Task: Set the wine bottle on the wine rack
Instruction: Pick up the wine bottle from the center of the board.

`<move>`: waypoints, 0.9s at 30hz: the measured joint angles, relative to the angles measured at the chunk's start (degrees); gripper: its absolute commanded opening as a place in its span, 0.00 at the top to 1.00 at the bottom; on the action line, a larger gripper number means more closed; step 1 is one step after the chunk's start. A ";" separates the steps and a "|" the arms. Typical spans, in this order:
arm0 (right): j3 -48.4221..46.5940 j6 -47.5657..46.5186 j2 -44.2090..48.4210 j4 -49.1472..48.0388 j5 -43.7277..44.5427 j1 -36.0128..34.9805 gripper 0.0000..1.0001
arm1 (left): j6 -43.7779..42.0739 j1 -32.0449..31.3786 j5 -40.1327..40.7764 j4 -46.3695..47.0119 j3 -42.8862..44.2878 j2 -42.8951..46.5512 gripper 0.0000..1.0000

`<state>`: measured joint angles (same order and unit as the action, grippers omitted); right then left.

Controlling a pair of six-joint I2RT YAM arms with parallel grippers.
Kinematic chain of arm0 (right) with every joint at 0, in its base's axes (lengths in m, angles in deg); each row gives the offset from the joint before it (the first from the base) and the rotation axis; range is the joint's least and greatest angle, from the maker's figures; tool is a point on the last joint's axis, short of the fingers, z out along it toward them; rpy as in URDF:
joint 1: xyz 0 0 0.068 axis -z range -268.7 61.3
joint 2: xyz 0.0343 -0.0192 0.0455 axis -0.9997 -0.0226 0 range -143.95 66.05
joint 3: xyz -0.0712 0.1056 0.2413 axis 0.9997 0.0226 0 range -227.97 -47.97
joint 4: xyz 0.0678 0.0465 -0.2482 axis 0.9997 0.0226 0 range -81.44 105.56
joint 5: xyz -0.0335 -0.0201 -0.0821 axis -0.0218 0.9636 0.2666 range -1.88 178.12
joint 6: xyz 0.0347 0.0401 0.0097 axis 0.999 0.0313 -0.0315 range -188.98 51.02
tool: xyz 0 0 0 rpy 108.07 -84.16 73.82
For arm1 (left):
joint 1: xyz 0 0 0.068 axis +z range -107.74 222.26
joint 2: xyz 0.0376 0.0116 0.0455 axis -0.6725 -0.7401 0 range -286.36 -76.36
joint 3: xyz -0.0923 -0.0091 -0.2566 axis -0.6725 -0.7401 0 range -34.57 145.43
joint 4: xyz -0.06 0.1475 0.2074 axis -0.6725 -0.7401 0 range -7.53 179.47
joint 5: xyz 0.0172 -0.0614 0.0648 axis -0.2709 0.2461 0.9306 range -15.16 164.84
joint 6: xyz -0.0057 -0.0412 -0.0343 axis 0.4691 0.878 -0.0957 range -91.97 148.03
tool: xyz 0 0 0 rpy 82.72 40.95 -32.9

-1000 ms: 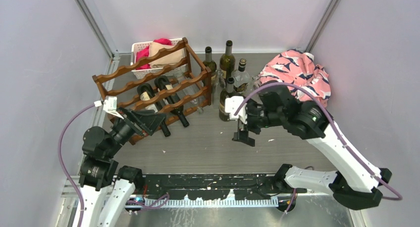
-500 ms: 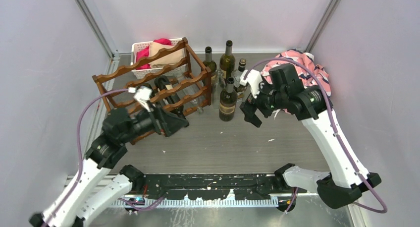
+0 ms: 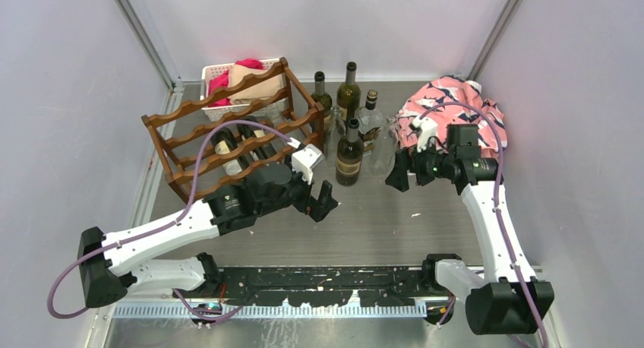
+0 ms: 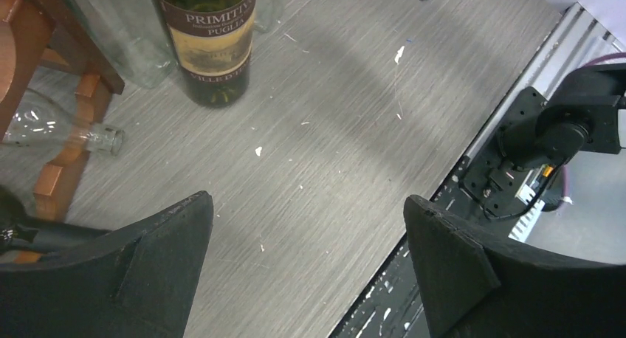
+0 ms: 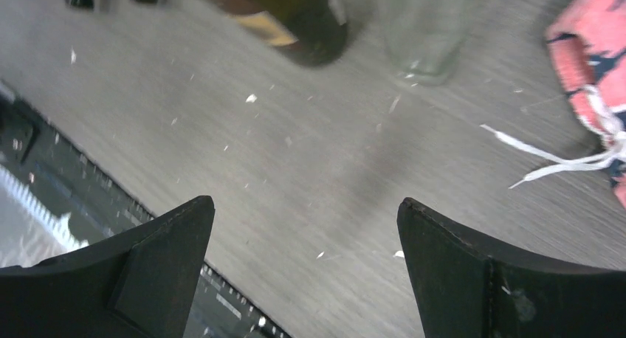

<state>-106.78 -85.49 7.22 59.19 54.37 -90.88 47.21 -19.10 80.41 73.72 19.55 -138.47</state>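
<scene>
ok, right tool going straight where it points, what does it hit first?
Probably the dark wine bottle, about centred ahead of the open right tool; the clear bottle beside it could be clipped. Depth unclear.

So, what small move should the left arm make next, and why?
Probably ease the left gripper forward to the standing labelled wine bottle: its jaws are open and empty, the bottle stands just ahead, and the upper tiers of the wine rack look free.

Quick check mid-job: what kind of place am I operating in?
Most likely a lab test cell, not a cellar: plain panel walls with metal frame struts, a mounting rail along the table edge, and a wine rack and wine bottle staged as props.
</scene>
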 measured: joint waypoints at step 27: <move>3.41 -2.73 3.65 -6.95 4.59 5.99 0.00 | -6.54 2.21 3.98 4.28 12.50 -5.66 0.04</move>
<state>-103.37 -88.22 10.87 52.24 58.96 -84.89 40.67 -16.89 84.38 78.00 32.06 -144.13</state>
